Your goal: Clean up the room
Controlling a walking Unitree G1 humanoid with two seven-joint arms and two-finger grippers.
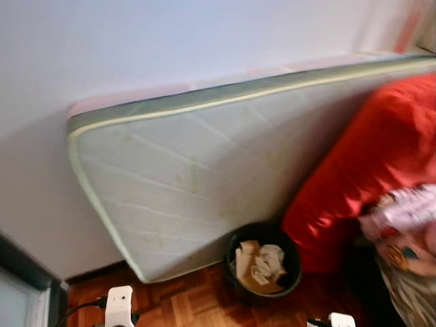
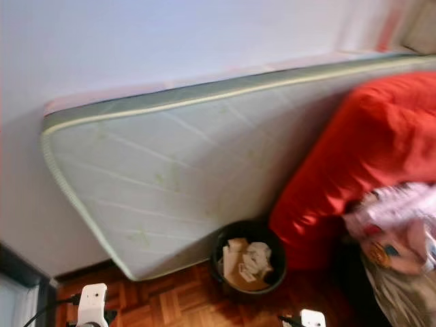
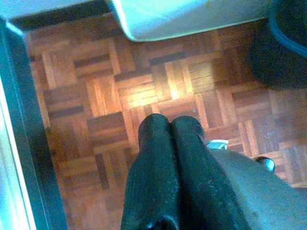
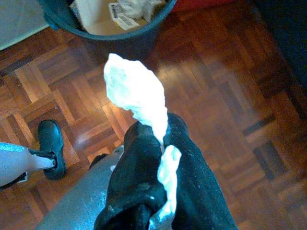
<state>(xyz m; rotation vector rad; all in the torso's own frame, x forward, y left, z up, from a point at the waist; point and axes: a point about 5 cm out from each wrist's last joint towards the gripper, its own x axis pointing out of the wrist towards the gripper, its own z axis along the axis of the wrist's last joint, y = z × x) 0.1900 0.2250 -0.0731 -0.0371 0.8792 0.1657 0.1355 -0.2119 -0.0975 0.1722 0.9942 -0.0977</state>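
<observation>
Your right gripper (image 4: pixel 160 143) had its fingers (image 4: pixel 192 187) closed on a crumpled white tissue (image 4: pixel 136 91), pinched between them so that one wad stuck out past the tips and a smaller bit showed behind. In the right wrist view that tissue hung over the parquet floor (image 4: pixel 230 96), near the bin (image 4: pixel 120 36) but not over its rim; the bin's dark wall lay just beyond the wad. Inside the bin you could see a piece of cardboard (image 4: pixel 93 12) and scraps of paper (image 4: pixel 132 9).

Your left gripper (image 3: pixel 171 125) had its two fingers (image 3: pixel 153 158) pressed together with nothing between them, held above bare parquet, with a dark door frame (image 3: pixel 29 120) running along one side of that view.

From the head camera, blurred, the bin (image 1: pixel 263 262) stood on the floor against the lower edge of a mattress (image 1: pixel 204 170) that leaned on its long side against the white wall (image 1: pixel 136 48). A red cushion (image 1: pixel 368 157) sat just to the right of the bin, touching the mattress. Further right lay a patterned cloth (image 1: pixel 409 225), too blurred for you to tell more. The white tops of both wrists (image 1: pixel 119 303) showed at the bottom edge, well apart, one on each side of the bin.
</observation>
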